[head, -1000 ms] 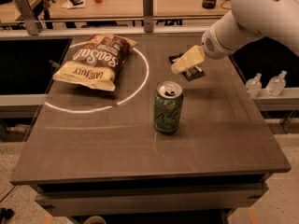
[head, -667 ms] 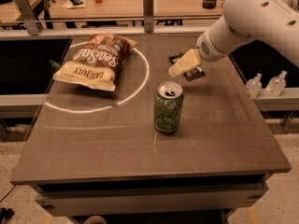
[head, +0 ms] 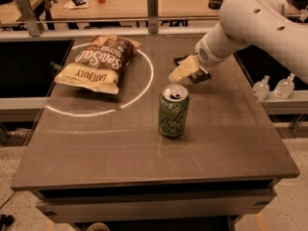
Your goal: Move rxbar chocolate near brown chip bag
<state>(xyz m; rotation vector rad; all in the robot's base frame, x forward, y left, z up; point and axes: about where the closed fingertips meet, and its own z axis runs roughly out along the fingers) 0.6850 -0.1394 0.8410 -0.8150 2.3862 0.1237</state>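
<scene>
Dark table (head: 216,143) fills the view. The bag (head: 98,64) lies at its far left, and a green can (head: 173,110) stands upright near the middle. Your gripper (head: 180,72) sits low right of centre, over the bar (head: 199,77). It has not yet closed on the bar. Get a firm hold, lift clear, pass behind the can, and set down just beside the bag.
</scene>
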